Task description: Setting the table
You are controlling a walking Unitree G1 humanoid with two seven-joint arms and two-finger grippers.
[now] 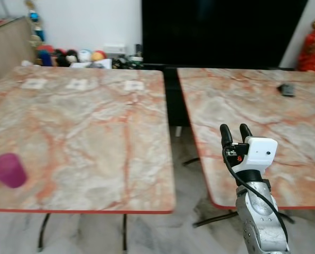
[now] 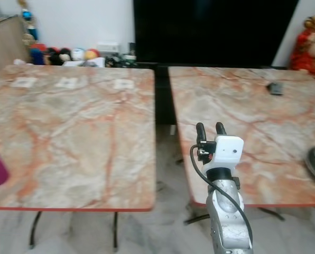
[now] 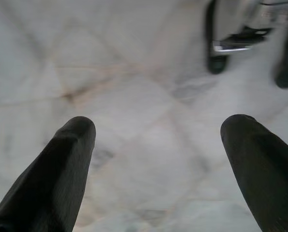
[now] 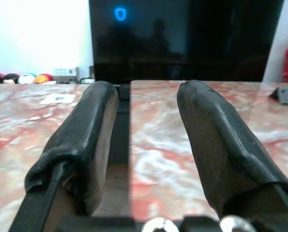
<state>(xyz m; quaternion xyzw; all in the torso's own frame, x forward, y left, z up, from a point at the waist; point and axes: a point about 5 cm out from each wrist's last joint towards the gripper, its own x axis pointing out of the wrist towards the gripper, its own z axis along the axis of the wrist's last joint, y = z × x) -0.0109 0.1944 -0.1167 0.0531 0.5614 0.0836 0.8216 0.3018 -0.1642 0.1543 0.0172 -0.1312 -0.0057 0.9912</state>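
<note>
The purple cup (image 1: pixel 8 170) sits near the front left corner of the left table (image 1: pixel 94 132), well apart from my right gripper (image 1: pixel 235 131), which I hold raised over the near edge of the right table (image 1: pixel 263 106), fingers slightly parted and empty. I judge this an approach step with nothing picked up yet, so the next move calls for turning toward the cup. My left gripper (image 3: pixel 158 140) hangs wide open and empty over the floor.
</note>
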